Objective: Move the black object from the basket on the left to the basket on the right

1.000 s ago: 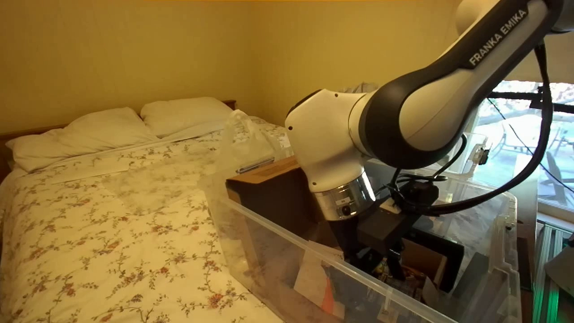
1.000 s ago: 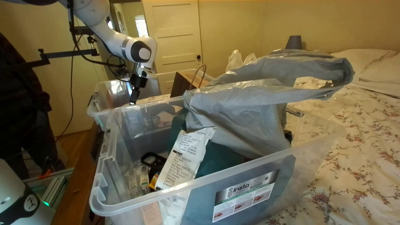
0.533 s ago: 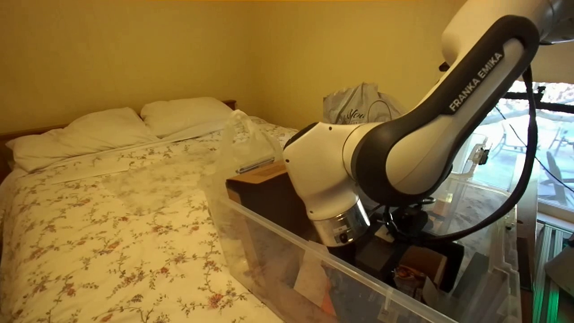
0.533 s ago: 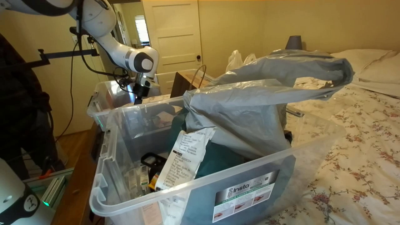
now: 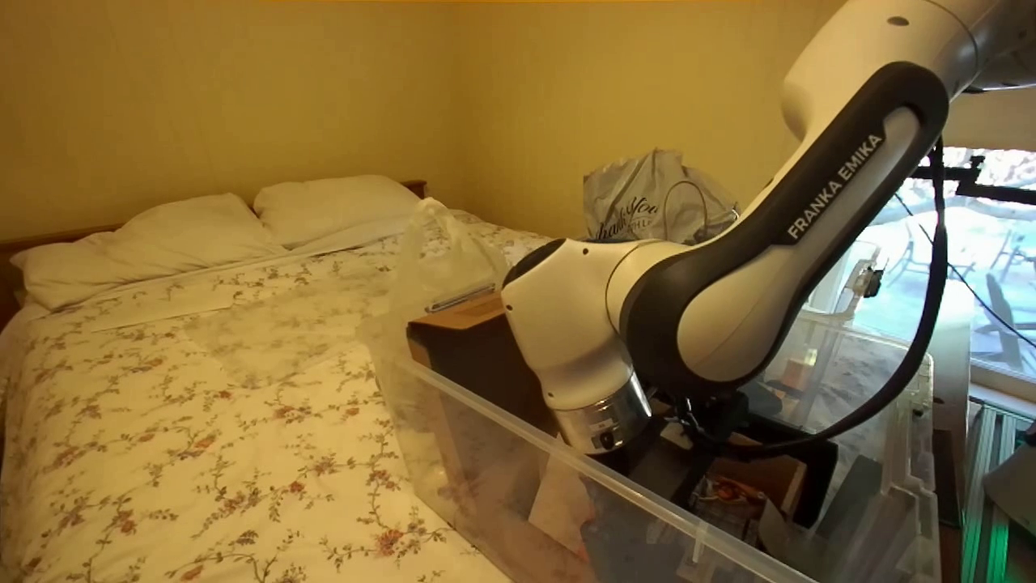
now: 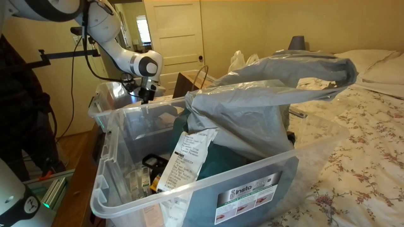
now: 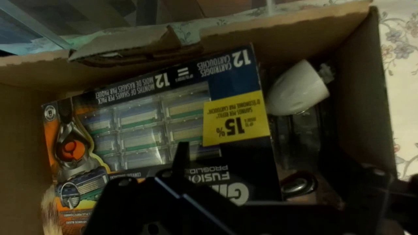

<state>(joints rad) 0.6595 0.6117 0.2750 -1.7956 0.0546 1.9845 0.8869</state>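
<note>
My gripper (image 7: pixel 258 160) is open in the wrist view. One dark finger lies over the razor package and the other by the box's right wall, nothing held between them. It also shows in an exterior view (image 6: pixel 145 101), reaching down into the far clear bin (image 6: pixel 104 102). That bin's rim is near in an exterior view (image 5: pixel 619 479). Inside is a cardboard box (image 7: pixel 365 98) holding a mostly black razor package (image 7: pixel 241 156), a white rounded object (image 7: pixel 297 89) and a dark item with a silver oval (image 7: pixel 300 184). Which is the task's black object is unclear. The second clear bin (image 6: pixel 221 178) stands next to the first.
The second bin holds a grey plastic bag (image 6: pixel 246 116), a paper receipt (image 6: pixel 186 157) and a black handled item (image 6: pixel 156 162). A tall brown box (image 5: pixel 486 356) stands in the bin under my arm. The bed (image 5: pixel 267 421) lies beside the bins.
The arm has moved down, bringing the gripper deeper into the bin. The wrist has shifted slightly left in an exterior view and slightly right in the opposite one. The bins have not moved.
</note>
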